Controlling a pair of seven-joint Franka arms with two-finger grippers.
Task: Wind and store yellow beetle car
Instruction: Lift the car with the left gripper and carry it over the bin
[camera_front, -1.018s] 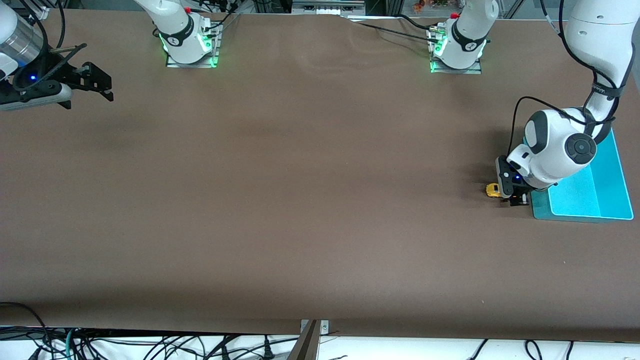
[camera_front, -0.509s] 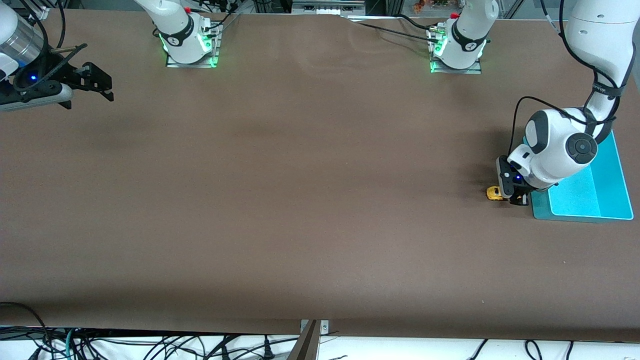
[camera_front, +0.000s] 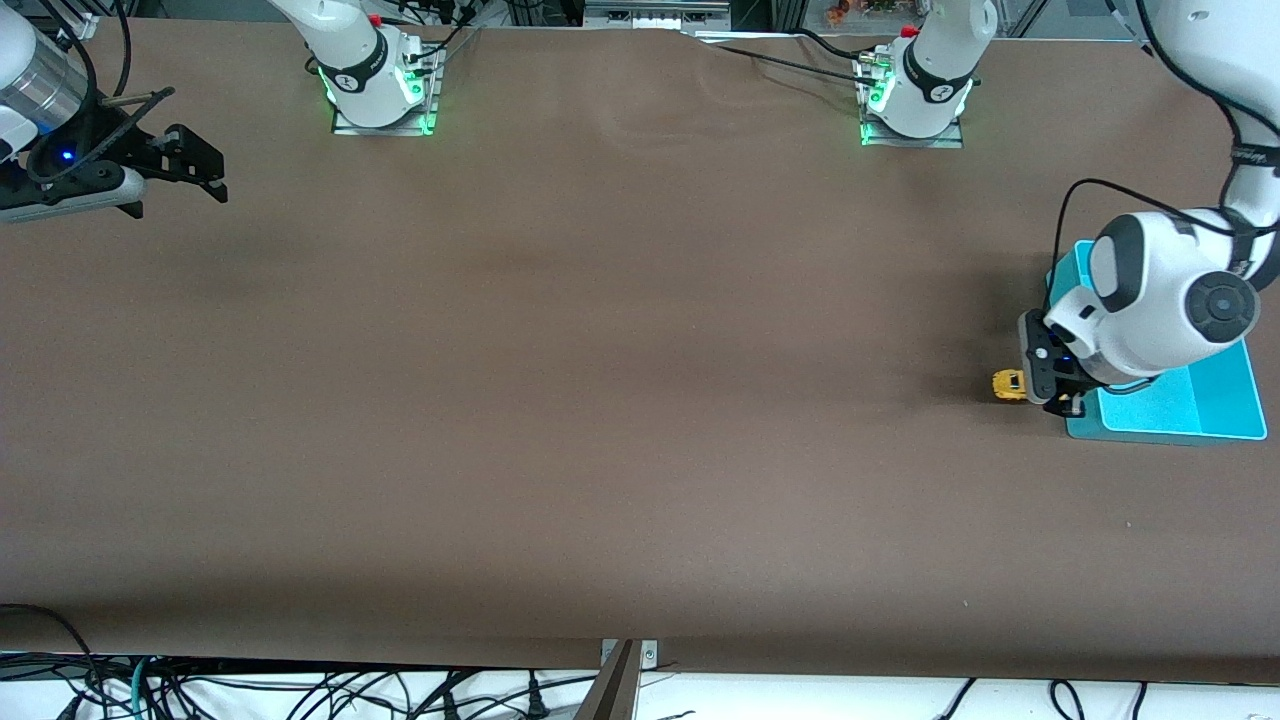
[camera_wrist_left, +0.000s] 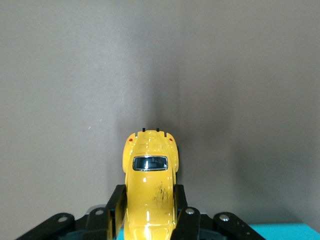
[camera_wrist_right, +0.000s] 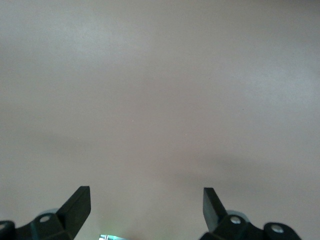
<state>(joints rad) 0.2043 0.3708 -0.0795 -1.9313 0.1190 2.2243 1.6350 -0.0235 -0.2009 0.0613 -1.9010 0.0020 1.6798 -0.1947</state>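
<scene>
Our left gripper (camera_wrist_left: 150, 220) grips the car (camera_front: 1009, 384), its length pointing away from the tray (camera_front: 1225, 395) just beside. Right gripper (camera_front: 175, 165) waits open.

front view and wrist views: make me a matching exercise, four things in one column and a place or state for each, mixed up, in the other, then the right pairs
Things:
1. yellow beetle car
2. left gripper
3. right gripper
4. turquoise tray

Places or states:
A. open, holding nothing, waiting at the right arm's end of the table
B. lying flat at the left arm's end of the table, with nothing seen in it
C. clamped between two black fingers, beside the tray
D. shut on the toy

Pairs: 1-C, 2-D, 3-A, 4-B
</scene>
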